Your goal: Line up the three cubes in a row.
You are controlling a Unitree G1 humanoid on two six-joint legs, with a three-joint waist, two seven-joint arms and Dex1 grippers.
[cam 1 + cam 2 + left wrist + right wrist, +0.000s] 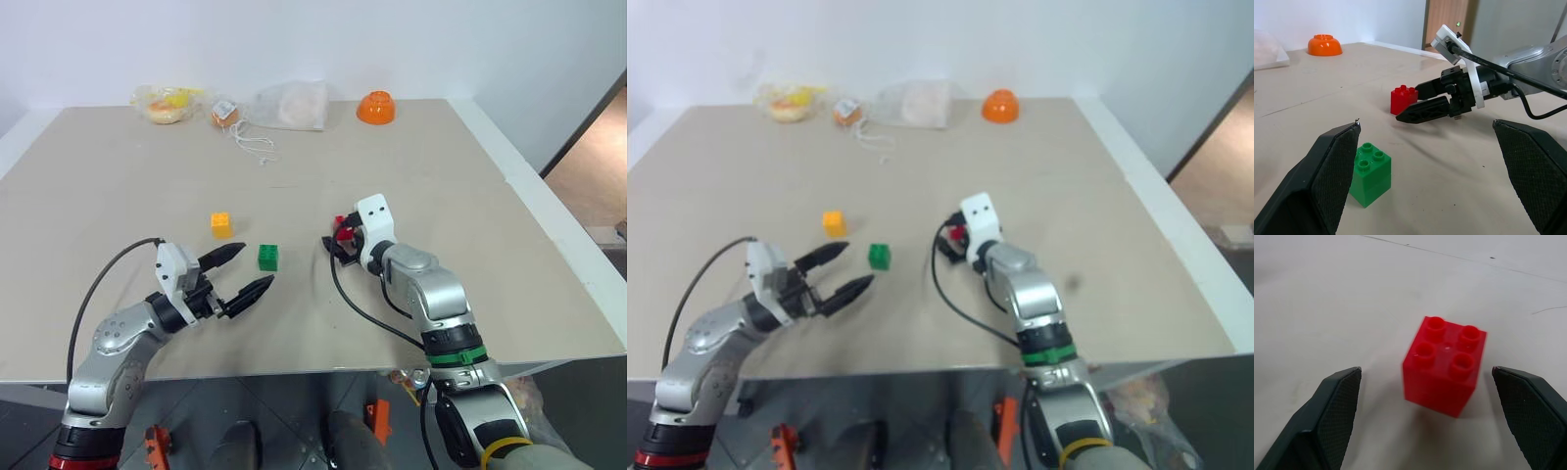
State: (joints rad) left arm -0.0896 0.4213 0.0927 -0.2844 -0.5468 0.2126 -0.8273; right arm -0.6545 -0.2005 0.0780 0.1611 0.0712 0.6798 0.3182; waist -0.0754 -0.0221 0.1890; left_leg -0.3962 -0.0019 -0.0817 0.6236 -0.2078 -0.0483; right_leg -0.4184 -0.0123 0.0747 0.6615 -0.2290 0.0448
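Three studded cubes lie on the beige table (118, 196). The yellow-orange cube (221, 224) is furthest left, with the green cube (267, 257) a little nearer and to its right. The red cube (1444, 364) stands upright further right, apart from the other two. My right gripper (1426, 372) is open, one finger on each side of the red cube and not touching it. My left gripper (257, 264) hovers open just on the near side of the green cube (1370, 174), with nothing between its fingers.
An orange bowl (375, 107) sits at the far edge. Left of it lie a clear plastic bag (291, 104), a small orange item (225, 115) with a white string (255, 145), and a bag of yellow things (167, 103). The table's white right edge (549, 225) runs close by.
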